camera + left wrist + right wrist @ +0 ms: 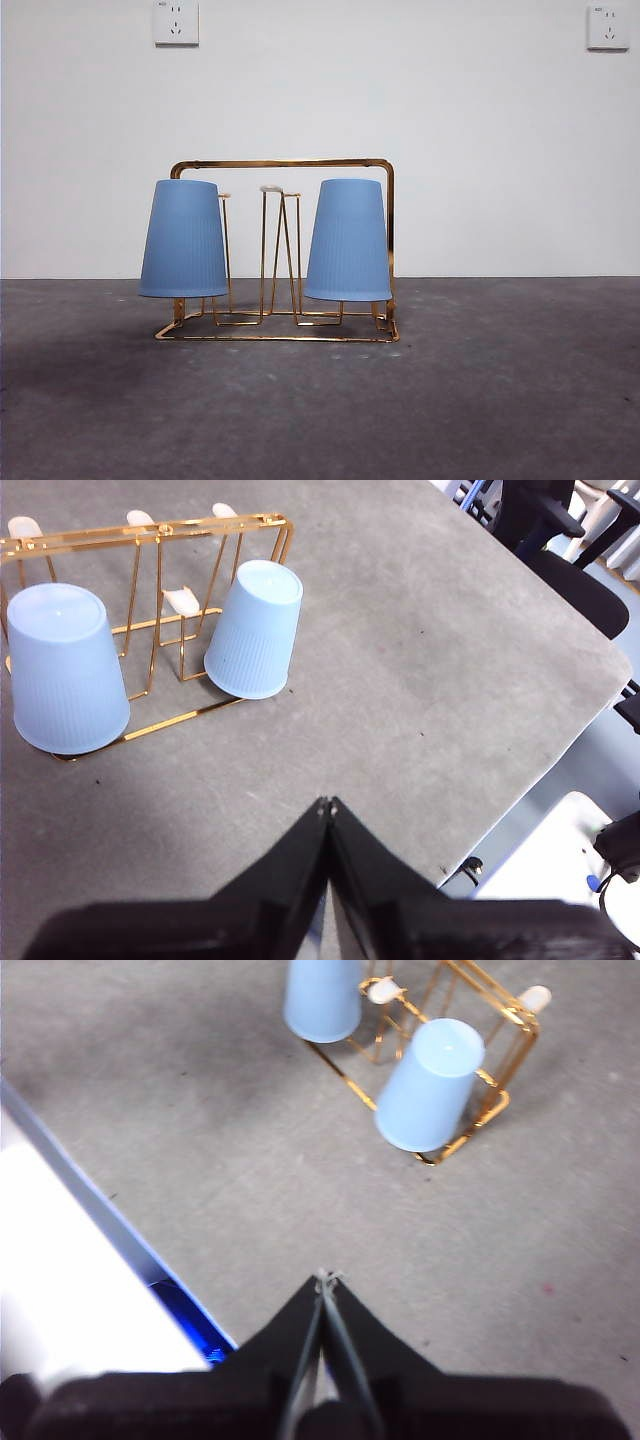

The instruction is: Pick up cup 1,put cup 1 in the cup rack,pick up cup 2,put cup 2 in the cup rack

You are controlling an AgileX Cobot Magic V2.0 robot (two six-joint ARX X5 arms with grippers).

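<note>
Two light blue ribbed cups hang upside down on the gold wire cup rack [290, 163] in the middle of the table, one cup [184, 238] at its left end and the other cup [348, 240] at its right end. The left wrist view shows both cups [65, 670] [255, 630] on the rack [150, 535], well away from my left gripper [327, 805], which is shut and empty. My right gripper [326, 1278] is also shut and empty, set back from the rack [500, 1090] and its two cups [322, 995] [430, 1085]. Neither arm shows in the front view.
The grey table [500, 400] ends at an edge [560, 740] on the right arm's side, with black chairs [570, 580] beyond. A white box with a blue rim [80, 1290] sits by the right gripper. Wall sockets [176, 22] are behind.
</note>
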